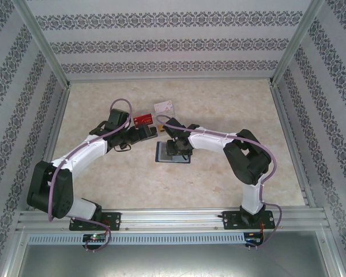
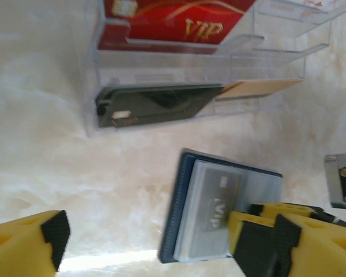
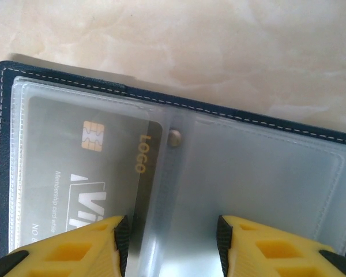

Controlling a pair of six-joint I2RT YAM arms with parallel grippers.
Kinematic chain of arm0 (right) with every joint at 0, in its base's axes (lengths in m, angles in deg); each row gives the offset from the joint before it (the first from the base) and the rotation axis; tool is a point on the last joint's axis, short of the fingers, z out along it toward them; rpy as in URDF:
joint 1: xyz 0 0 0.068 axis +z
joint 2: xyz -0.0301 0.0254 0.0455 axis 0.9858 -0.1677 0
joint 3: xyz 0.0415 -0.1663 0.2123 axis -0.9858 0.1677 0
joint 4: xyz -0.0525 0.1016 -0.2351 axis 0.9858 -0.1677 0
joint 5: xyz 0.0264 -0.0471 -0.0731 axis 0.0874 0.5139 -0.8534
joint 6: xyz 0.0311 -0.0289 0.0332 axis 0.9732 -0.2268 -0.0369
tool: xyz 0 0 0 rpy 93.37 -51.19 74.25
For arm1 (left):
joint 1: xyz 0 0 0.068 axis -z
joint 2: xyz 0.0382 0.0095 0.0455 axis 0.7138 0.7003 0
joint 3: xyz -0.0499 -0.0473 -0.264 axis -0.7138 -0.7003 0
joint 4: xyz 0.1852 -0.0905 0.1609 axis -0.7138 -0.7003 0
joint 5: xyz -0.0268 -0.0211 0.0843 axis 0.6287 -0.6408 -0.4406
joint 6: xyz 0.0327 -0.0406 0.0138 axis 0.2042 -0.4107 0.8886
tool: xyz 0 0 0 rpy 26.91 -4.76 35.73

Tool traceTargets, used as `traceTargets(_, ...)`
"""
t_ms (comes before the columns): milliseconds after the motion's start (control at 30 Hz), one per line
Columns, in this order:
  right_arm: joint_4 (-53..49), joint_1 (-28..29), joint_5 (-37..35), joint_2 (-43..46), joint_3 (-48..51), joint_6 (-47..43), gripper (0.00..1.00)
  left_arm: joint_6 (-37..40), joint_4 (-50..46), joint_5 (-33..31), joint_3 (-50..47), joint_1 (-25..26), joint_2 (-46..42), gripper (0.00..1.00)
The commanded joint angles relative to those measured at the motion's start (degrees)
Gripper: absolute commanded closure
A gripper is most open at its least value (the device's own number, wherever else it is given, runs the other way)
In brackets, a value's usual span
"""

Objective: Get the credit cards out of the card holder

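Card holder (image 3: 259,179): navy, stitched rim, book-like, lying open flat on marbled counter (image 3: 219,46). Clear glossy sleeves; grey chip card (image 3: 86,173) in left sleeve. Right claw (image 3: 172,231) at holder's middle, jaws apart over sleeve. Left claw (image 1: 150,134) at 10 o'clock, spread wide. Red card (image 2: 179,20), black card (image 2: 155,104), gold card (image 2: 259,88) in clear rack (image 2: 92,86) at 12.

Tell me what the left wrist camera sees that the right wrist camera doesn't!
Left wrist camera: a clear plastic rack beyond the card holder, with a red card, a black card and a gold card in it. Right wrist camera: close-up bits, like the gold chip, the word LOGO, a little round stud and white stitching. Both: the open card holder with a grey VIP card in its sleeve, lying on the marbled table.
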Motion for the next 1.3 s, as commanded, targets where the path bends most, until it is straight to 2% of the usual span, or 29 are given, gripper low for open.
traceTargets(0, -2.58, -0.17, -2.61, -1.43, 1.01, 0.1, 0.54, -3.01, 5.48, 6.82, -0.86, 0.81, 1.73, 0.13)
traceTargets(133, -2.71, -0.29, -2.82, -1.6, 1.17, 0.16, 0.55, -2.29, 5.47, 7.44, -0.91, 3.1, 2.83, 0.21)
traceTargets(400, -0.59, -0.42, -3.38, -0.43, 3.35, -0.34, 0.59, -1.86, 7.28, 10.36, -0.28, 6.42, 7.01, 0.48)
traceTargets(500, -0.21, -0.35, -3.34, -0.13, 3.65, -0.43, 0.6, -2.18, 8.67, 11.63, 0.02, 7.06, 8.88, 0.53)
traceTargets(933, 0.71, -0.33, -2.09, -0.14, 4.0, -0.69, 0.61, -2.32, 10.85, 15.29, 1.78, 8.92, 15.61, 0.65)
traceTargets(1267, 0.98, -0.45, -1.77, -0.06, 4.31, -0.43, 0.61, -1.56, 9.62, 16.38, 3.05, 9.22, 18.43, 0.66)
